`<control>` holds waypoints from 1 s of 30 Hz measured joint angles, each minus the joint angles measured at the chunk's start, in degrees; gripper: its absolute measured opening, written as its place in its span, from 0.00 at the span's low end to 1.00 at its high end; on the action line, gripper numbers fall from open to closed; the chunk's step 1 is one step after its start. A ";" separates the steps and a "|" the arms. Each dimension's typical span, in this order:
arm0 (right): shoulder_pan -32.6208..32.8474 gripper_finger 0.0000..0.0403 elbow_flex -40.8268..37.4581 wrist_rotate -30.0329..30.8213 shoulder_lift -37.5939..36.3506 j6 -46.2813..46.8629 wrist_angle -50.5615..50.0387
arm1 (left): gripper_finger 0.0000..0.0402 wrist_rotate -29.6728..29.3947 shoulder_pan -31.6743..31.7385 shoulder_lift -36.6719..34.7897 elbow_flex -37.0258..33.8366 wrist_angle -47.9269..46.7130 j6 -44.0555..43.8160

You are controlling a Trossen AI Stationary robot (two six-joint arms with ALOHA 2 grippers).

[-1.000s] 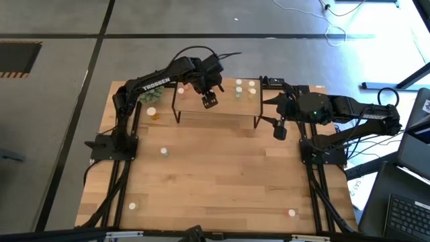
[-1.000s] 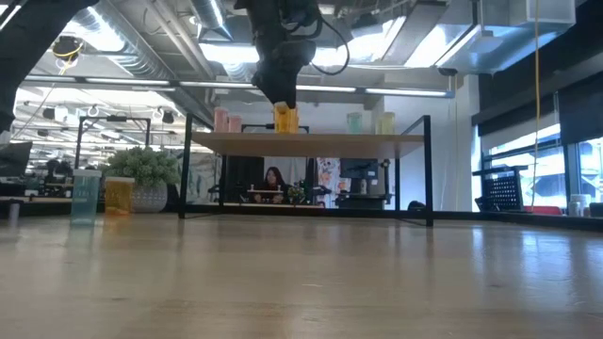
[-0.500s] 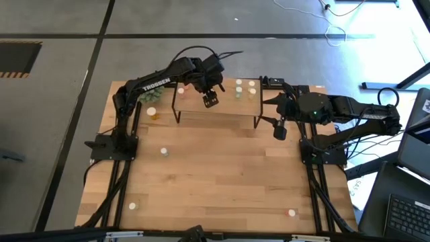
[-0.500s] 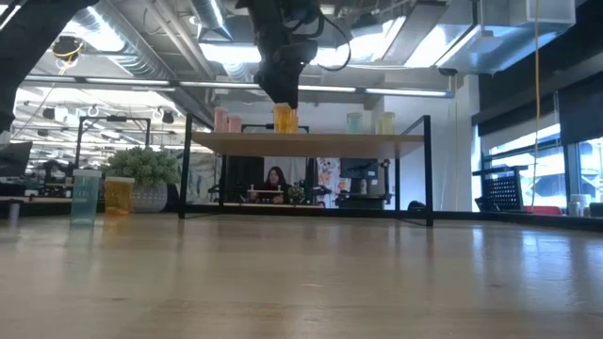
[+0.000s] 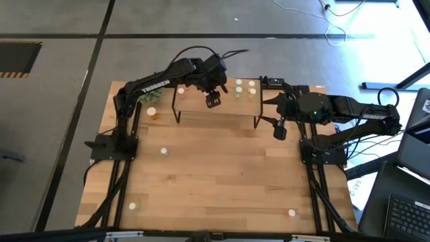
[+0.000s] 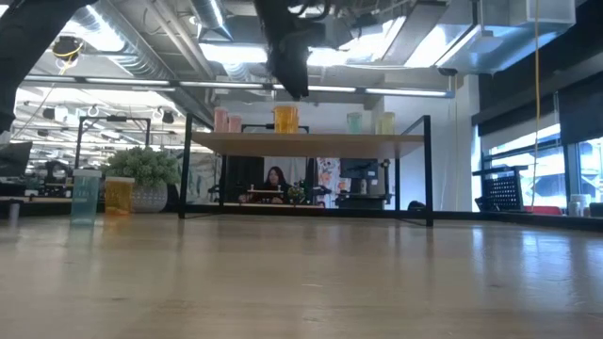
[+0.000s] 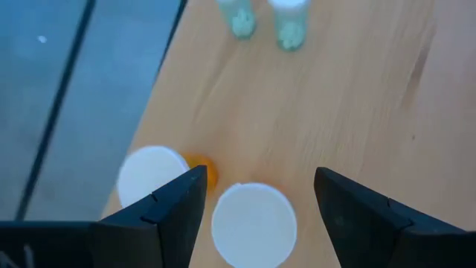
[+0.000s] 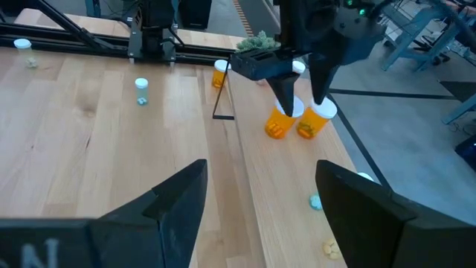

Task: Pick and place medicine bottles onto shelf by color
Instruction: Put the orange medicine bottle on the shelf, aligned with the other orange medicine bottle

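1. Left gripper [image 5: 213, 101] is held open and empty just above the shelf [image 5: 228, 107], directly over two upright orange bottles [image 8: 298, 119].
2. Right gripper [image 5: 279, 130] is parked open beside the shelf's right end.
3. Loose bottles [image 5: 163, 152] are left on the table, nearer the left arm.
4. Bottle colours beneath the left arm are hidden from above.

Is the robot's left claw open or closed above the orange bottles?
Open. The left gripper has its fingers spread apart above an orange bottle standing on the shelf, touching nothing.
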 joint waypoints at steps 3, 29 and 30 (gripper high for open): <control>0.00 0.63 0.00 0.00 0.00 -0.05 -0.02 | 0.61 -1.52 -1.24 0.00 2.29 -0.43 0.03; -0.01 0.63 0.00 0.00 0.01 0.02 -0.02 | 0.61 -7.09 -13.19 -0.03 -6.15 -11.39 -16.26; 0.00 0.63 0.00 0.00 0.00 -0.04 -0.02 | 0.61 -7.11 -12.96 -0.02 -7.09 -10.53 -15.49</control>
